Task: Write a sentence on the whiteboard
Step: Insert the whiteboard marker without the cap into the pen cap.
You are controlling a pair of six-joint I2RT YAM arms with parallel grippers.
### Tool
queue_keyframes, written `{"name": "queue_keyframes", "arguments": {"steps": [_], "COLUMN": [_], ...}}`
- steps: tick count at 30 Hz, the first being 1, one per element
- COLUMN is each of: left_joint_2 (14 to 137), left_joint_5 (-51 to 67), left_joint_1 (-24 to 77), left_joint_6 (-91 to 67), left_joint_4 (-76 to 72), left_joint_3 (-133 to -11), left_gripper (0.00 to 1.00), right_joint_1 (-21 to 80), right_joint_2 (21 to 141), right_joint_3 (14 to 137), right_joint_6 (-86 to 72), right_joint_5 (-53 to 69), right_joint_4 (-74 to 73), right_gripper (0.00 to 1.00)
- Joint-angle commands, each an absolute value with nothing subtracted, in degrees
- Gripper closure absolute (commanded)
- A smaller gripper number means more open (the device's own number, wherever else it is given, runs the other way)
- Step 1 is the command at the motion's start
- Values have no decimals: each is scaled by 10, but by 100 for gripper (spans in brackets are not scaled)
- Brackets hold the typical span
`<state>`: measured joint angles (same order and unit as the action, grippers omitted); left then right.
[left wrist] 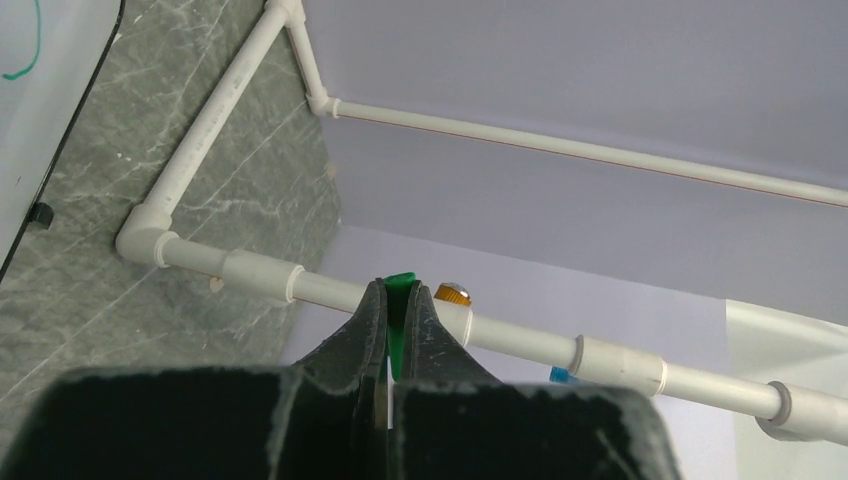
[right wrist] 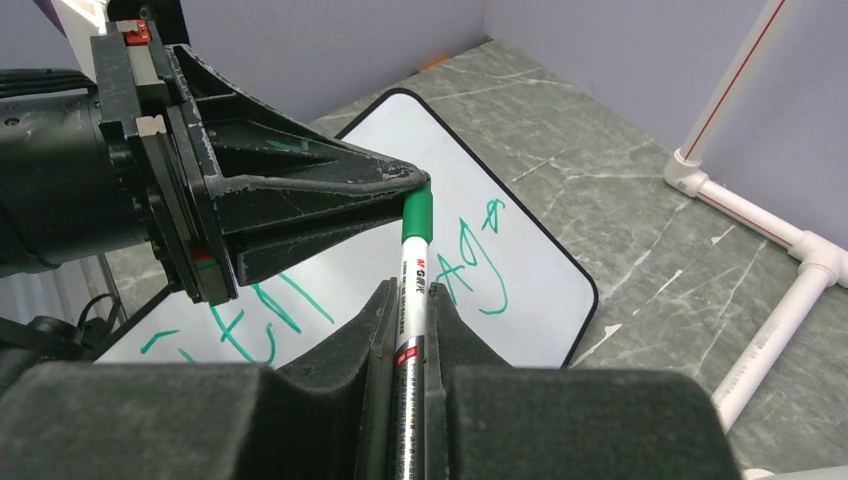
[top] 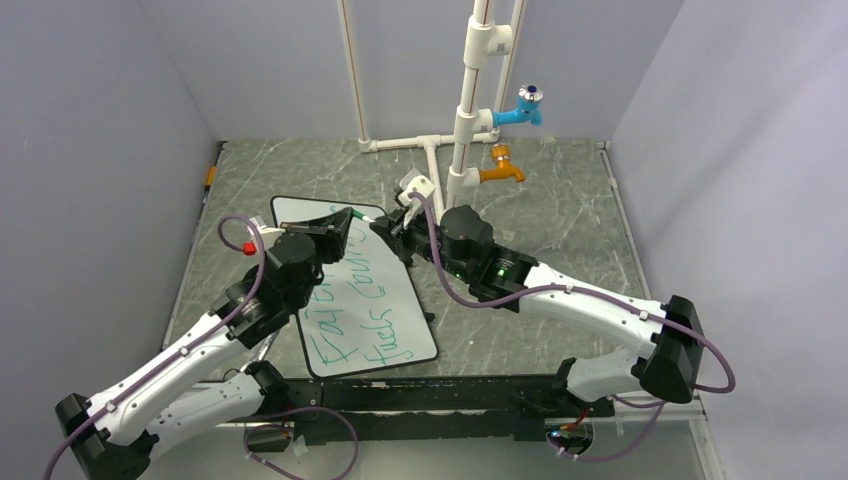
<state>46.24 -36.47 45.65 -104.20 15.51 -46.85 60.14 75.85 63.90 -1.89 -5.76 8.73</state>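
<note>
- Right gripper point(right wrist: 412, 300), low centre of its own wrist view, is clamped round the white barrel of the marker point(right wrist: 413, 262), printed side up.
- Left gripper point(right wrist: 415, 185) juts in from the left of that view, tips pinched on the green cap point(right wrist: 417, 215). The left wrist view confirms it: green squeezed between closed fingers.
- So that's two arms on one pen, held above the far end of the whiteboard point(top: 418, 337), which lies left of centre in the overhead view on the grey table point(top: 560, 220).
- The sentence point(top: 360, 320) runs down the board in two green lines. It looks complete, so this reads as the cap being fitted, though pulling it off would look just the same.
- Risk: if the two grippers are out of line, the cap seats crooked or the barrel slides through the right fingers. A dropped pen with a bare nib would mark or smear the writing below.
- Hidden: the nib can't be seen, nor whether the cap is fully home. The arms cover the upper letters in the overhead view, and the board's near end is cut off at lower left of the right wrist view.
</note>
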Motion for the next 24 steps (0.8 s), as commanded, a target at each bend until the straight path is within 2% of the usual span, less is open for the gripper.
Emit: {"name": "queue_keyframes", "arguments": {"steps": [1,19,24], "left_joint_2": [448,434,439], "left_joint_5": [-245,-183,-156], "left_joint_1": [478,478,478], "left_joint_6": [-994,-903,-899], "left_joint_4": [5,-141,-137], "left_joint_3": [-460,-441,-450], "left_gripper": [100,100,100], "right_joint_1": [604,565,563], "right_joint_2": [790,829,843], "right_joint_3": [658,704,724], "right_joint_6": [-34,-155,-116], "right_joint_5": [-41,50,75], "right_joint_4": [132,206,201], "right_gripper": [100,100,100]}}
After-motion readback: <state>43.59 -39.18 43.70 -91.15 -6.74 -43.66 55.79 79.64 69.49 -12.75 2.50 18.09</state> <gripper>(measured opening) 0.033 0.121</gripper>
